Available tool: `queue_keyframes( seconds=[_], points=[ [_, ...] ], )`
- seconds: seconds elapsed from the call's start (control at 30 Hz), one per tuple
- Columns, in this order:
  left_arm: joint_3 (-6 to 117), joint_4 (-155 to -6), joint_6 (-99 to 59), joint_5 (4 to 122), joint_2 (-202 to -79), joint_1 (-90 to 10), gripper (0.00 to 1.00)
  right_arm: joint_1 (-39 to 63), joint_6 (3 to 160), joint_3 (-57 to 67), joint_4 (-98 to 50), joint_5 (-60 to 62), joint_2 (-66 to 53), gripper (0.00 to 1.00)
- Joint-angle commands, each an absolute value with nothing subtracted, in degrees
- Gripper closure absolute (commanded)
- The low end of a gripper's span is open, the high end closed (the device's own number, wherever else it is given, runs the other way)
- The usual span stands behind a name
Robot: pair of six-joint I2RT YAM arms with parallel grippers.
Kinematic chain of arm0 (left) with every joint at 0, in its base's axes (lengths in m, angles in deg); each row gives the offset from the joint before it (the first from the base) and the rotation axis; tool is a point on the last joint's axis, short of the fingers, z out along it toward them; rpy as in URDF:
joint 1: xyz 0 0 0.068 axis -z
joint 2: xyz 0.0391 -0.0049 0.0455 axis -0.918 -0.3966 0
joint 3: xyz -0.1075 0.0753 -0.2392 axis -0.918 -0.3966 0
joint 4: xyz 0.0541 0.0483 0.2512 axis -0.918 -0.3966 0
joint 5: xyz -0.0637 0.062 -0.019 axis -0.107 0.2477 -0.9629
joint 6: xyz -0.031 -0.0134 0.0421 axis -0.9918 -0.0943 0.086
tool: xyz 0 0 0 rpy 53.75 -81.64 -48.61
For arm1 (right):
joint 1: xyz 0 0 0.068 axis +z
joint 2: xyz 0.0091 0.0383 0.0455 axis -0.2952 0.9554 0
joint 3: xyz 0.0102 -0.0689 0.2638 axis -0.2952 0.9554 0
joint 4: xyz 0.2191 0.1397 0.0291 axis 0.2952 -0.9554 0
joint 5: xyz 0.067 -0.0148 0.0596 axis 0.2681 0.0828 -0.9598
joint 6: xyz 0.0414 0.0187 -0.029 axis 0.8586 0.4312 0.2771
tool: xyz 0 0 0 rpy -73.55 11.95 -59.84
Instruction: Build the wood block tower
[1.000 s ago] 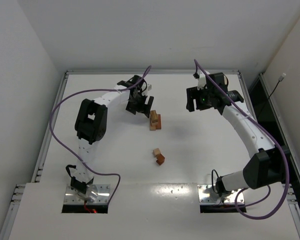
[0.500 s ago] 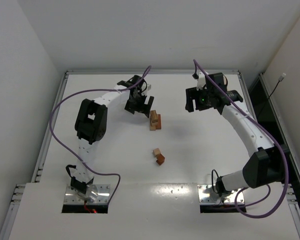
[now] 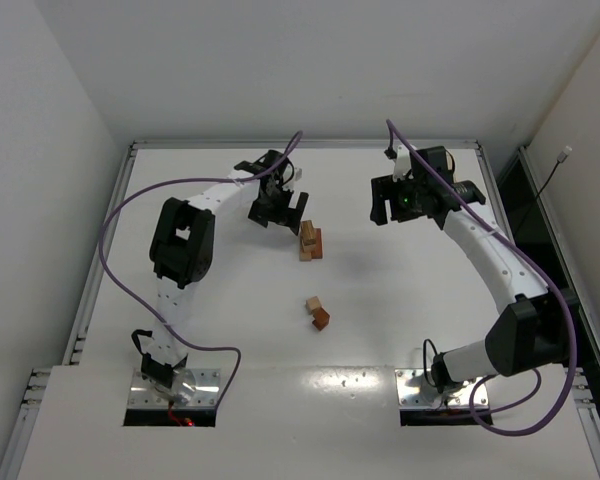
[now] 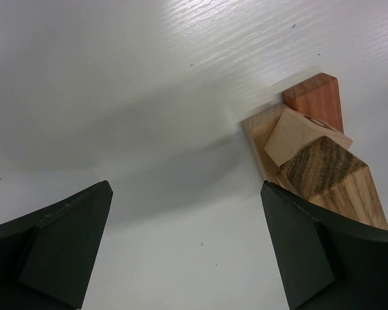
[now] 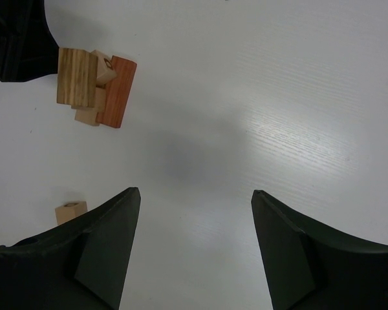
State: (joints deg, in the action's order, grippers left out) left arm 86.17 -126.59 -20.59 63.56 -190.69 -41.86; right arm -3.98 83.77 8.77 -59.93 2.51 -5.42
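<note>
Because the tower (image 3: 310,241) stands a bit crooked on the table (image 3: 400,320), with its top block turned sideways, one small bump could knock it over. The left gripper (image 3: 277,211) hangs just beside it, wide open and holding nothing, so it could hit it. The right gripper (image 3: 391,206) is open too, well away. Two loose blocks (image 3: 317,313) lie nearer the arms. No box or tray shows.

The tabletop (image 4: 136,71) is white, with a fine brushed grain and a soft sheen. The tower (image 4: 307,152) is bare matt wood: pale blocks, a smooth reddish one, and a top block with dark streaky grain. The left tool (image 4: 186,194) and right tool (image 5: 195,197) look like matt black plastic, faintly rough. The base plates (image 3: 205,380) are shiny metal.
</note>
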Motion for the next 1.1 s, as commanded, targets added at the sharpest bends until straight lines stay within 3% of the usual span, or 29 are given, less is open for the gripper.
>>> queue_keyframes(
  seconds=[0.0, 0.83, 1.07],
  points=[
    [89.2, -126.3, -20.4, 63.7, -190.8, -41.5, 0.01, -4.2, 84.5, 9.3, -58.8, 1.6, -5.3, 0.33],
    [88.5, -126.3, -21.2, 63.5, -190.3, -41.6, 0.01, -4.2, 84.5, 9.3, -57.7, 1.0, -4.8, 0.33],
    [81.7, -125.8, -23.1, 67.9, -182.2, -46.6, 0.01, -3.5, 83.3, 9.3, -57.7, -0.3, -4.3, 0.33]
  ],
)
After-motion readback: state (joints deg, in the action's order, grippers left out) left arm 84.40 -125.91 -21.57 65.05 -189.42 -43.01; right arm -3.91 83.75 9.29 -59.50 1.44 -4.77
